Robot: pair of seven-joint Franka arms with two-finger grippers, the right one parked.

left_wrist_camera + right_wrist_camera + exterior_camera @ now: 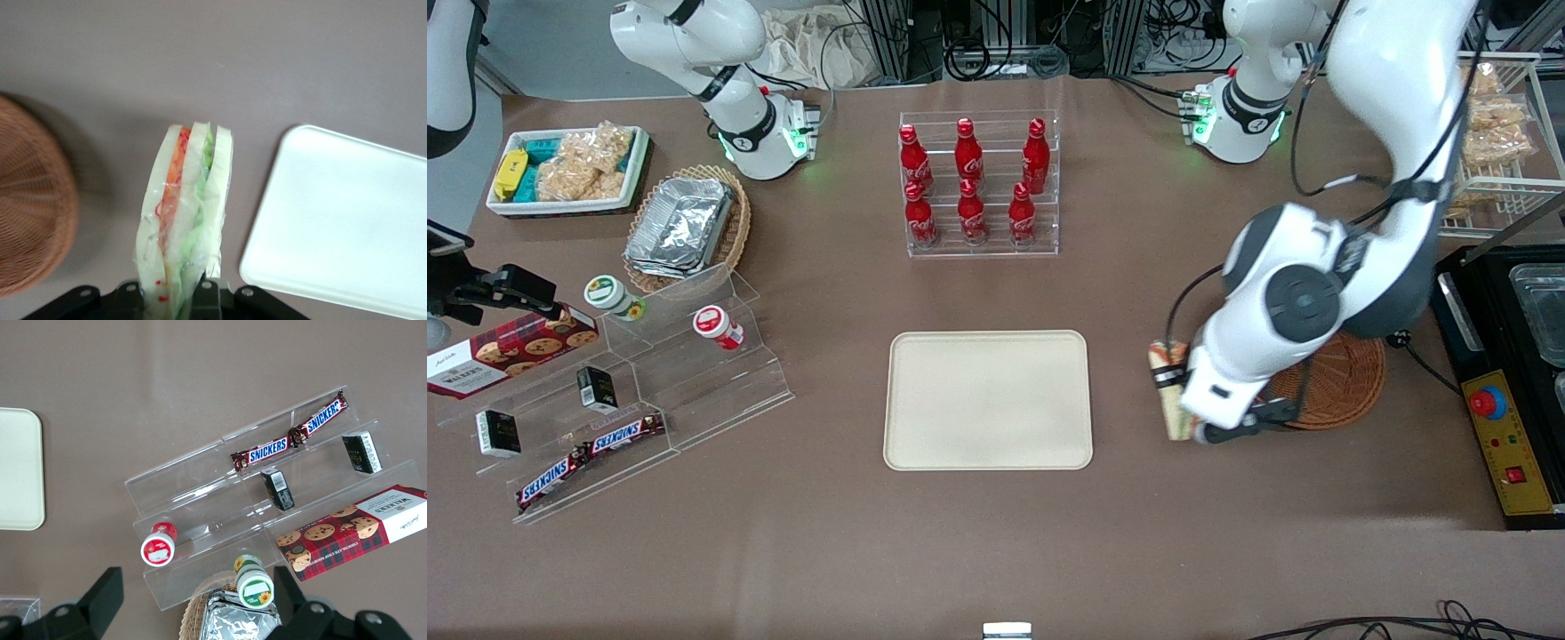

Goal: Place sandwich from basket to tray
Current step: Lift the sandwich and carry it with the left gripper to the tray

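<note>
Above the brown table (pixel 827 551), the sandwich (pixel 185 220) is clamped in the gripper (pixel 1172 391) between basket (pixel 1343 382) and tray (pixel 987 400); transfer is judged midway, a lowering onto the tray being required.

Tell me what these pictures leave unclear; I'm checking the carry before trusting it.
- Gripper fingertips: in the left wrist view the sandwich covers them; in the front view the arm hides them.
- Basket: the arm covers much of it in the front view, but what shows of it looks empty.
- Tray: cut off by the wrist view's edge.
- Sandwich's height above the table: only roughly judgeable.
</note>
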